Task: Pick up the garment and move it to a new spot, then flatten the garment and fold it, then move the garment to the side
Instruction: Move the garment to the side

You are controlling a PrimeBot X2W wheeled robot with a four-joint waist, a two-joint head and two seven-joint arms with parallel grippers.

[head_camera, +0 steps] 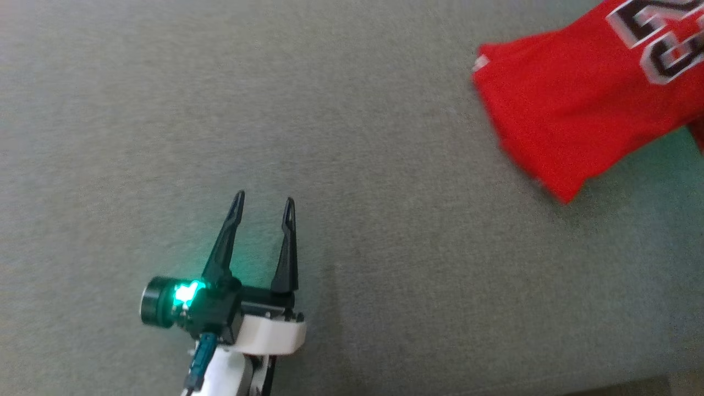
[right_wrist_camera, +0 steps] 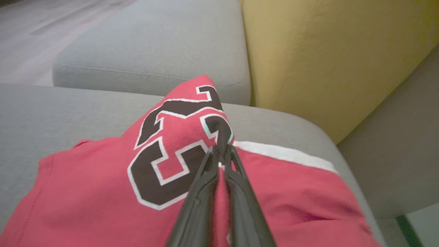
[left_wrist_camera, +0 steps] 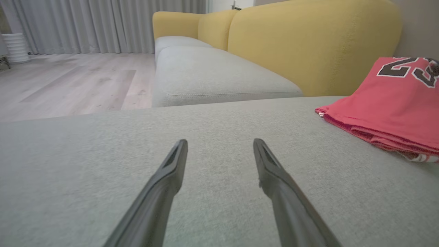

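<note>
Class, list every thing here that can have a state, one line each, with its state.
Jersey: lying in layers on the grey cushion, one fold pinched up.
Left gripper: open, empty.
Right gripper: shut on the jersey.

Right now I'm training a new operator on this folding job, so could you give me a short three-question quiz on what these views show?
1. True or false: the left jaws stand open over the bare grey cushion, apart from the red jersey.
2. The right jaws are: A) open above the floor; B) shut on a fold of the jersey beside its black number; C) open and resting on a pillow.
3. Short answer: what colour is the sofa backrest behind the jersey?

Key: 1 true. 2 B. 3 yellow.
</note>
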